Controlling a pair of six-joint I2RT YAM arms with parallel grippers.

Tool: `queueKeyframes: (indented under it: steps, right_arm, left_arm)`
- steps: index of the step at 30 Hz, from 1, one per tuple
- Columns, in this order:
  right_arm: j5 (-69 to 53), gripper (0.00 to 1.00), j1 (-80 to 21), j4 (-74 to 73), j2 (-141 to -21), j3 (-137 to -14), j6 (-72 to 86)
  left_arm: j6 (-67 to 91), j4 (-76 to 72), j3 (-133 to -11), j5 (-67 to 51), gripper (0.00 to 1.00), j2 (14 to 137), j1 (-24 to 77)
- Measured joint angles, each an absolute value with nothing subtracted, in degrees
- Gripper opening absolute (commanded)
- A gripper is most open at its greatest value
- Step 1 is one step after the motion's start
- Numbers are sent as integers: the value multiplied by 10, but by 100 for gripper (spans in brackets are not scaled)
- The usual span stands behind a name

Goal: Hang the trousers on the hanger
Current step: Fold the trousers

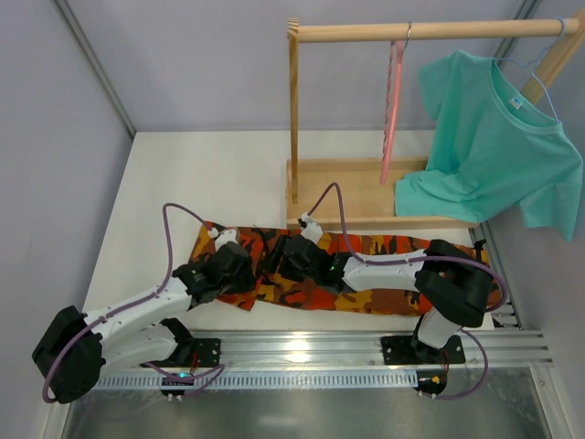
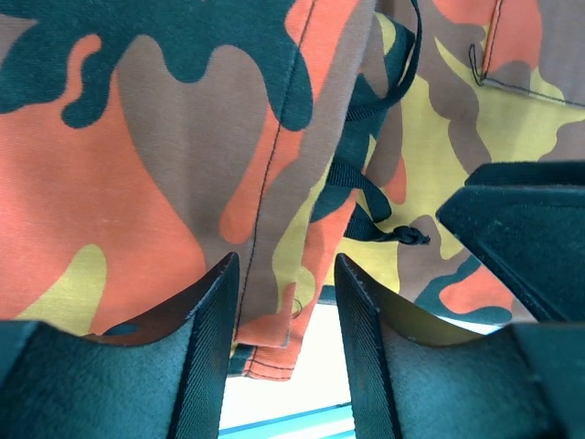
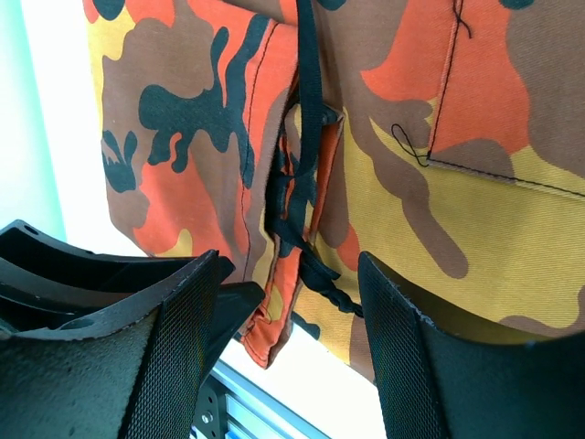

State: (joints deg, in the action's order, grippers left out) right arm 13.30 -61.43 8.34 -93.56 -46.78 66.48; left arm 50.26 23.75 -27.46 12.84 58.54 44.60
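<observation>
The camouflage trousers (image 1: 292,294) lie flat across the table in front of the arm bases. The pink hanger (image 1: 393,110) hangs from the wooden rail at the back, well away from both arms. My left gripper (image 1: 245,261) and right gripper (image 1: 277,259) point at each other over the waistband end. In the left wrist view the left gripper (image 2: 285,274) is open, with the hem of the trousers (image 2: 119,165) lying loose between its fingers. The right gripper (image 3: 288,274) is open wide around a fold of the trousers (image 3: 475,229) and the black drawstring (image 3: 297,201).
A wooden rack (image 1: 294,119) with a tray base (image 1: 347,183) stands behind the trousers. A teal T-shirt (image 1: 494,155) hangs on a light-blue hanger (image 1: 535,73) at its right end. A metal rail (image 1: 311,347) runs along the near edge. Grey walls close in both sides.
</observation>
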Motion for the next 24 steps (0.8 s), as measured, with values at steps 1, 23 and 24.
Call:
queueKeyframes:
  steps: [1,23,24]
  right_arm:
    - [133,65,-614,85,-936,-467,664]
    - [120,65,-611,93,-935,-462,660]
    - [120,65,-611,95,-935,-462,660]
  left_arm:
    - [503,239,-275,128,45,586,448]
    - [539,301,-293,184,0,627,503]
    - [540,307,-294,184,1,622,504]
